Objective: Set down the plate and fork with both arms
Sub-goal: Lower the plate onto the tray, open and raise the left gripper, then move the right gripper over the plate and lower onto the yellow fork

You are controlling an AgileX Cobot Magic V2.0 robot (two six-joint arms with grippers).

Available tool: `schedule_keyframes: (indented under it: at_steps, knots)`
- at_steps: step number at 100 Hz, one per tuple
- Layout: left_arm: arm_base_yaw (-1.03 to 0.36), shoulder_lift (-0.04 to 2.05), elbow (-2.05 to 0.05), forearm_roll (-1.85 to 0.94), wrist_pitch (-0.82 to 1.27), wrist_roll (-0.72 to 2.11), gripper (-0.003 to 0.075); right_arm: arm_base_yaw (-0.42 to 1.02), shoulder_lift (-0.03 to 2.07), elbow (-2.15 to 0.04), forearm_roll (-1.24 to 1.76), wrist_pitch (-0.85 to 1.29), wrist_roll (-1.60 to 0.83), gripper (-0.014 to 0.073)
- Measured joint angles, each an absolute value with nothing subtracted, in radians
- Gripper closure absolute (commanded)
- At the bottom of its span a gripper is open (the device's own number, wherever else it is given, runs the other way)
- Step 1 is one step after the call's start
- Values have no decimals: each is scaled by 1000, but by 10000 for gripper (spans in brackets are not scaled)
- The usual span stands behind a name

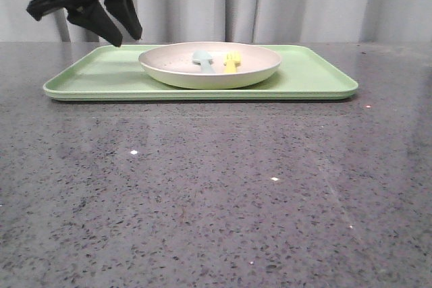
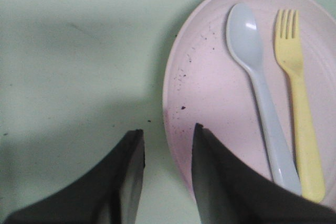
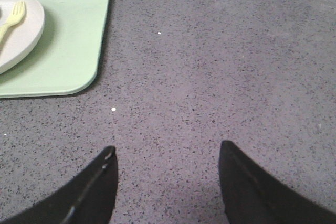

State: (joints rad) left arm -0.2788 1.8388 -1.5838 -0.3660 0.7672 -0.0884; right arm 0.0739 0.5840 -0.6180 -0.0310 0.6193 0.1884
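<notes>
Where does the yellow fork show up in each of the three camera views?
Front view: the fork lies in the plate, right of the spoon.
Left wrist view: the fork lies at the right side, beside the spoon, tines up.
Right wrist view: only its tined end shows at the left edge.
Shared landmark: the plate, on the green tray.

1 plate [image 1: 210, 65], 1 yellow fork [image 1: 231, 63], 1 blue-grey spoon [image 1: 203, 60], 1 green tray [image 1: 94, 75], 2 grippers: left [image 1: 116, 26], right [image 3: 167, 179].

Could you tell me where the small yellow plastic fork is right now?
In the front view, the small yellow plastic fork lies inside the pale pinkish round plate, just right of the pale blue-grey spoon, on the light-green rectangular tray.
</notes>
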Motion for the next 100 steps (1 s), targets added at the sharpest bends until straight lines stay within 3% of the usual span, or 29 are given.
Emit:
schedule_keyframes:
  at_steps: [31, 100]
  knots:
    - [-279, 1616, -1451, -222, 767, -91, 489, 113, 690, -731, -31, 665, 188, 157]
    - [-279, 1014, -955, 0, 708, -163, 491, 328, 1148, -1185, -31, 868, 188, 157]
